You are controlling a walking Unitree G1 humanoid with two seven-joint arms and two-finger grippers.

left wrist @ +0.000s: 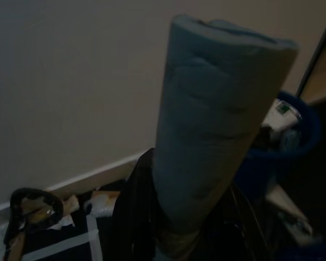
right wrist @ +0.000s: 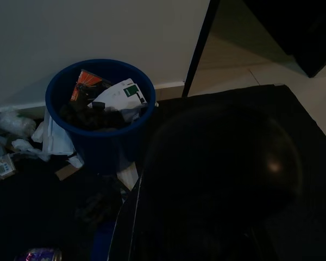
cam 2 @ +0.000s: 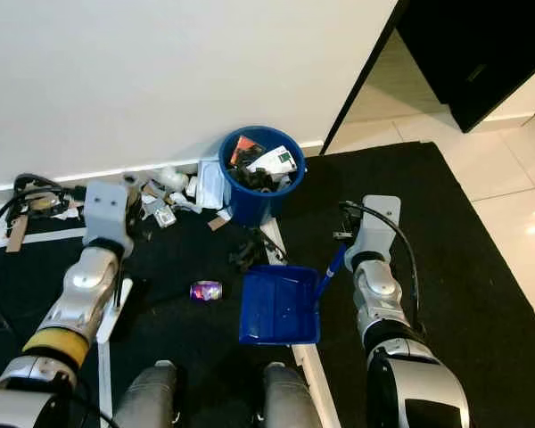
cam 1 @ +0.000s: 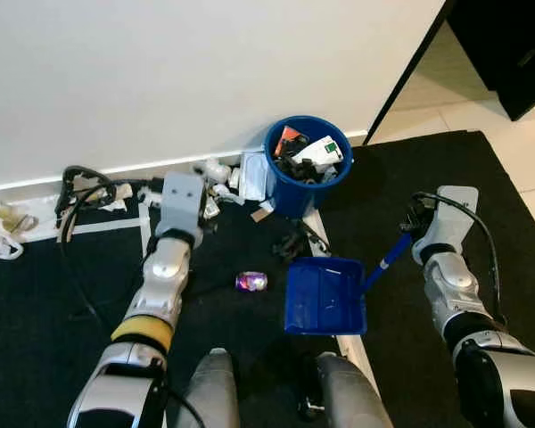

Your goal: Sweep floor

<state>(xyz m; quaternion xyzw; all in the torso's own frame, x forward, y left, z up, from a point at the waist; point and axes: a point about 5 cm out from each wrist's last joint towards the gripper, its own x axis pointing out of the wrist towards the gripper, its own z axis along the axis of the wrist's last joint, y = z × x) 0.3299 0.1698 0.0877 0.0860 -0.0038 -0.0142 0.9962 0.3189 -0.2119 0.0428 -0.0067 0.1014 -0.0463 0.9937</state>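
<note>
My right pincer (cam 1: 416, 225) grasps the blue dustpan (cam 1: 325, 295) by its handle. The purple can (cam 1: 251, 282) lies just beside the pan's left edge, nearer my left pincer (cam 1: 180, 201), whose grip I cannot tell.

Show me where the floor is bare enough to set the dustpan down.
Bare black mat lies between the blue bin and the right arm, toward the doorway tiles. Another bare patch sits between the purple can and the left arm. Crowded: litter along the wall left of the bin, and dark scraps above the dustpan.
</note>
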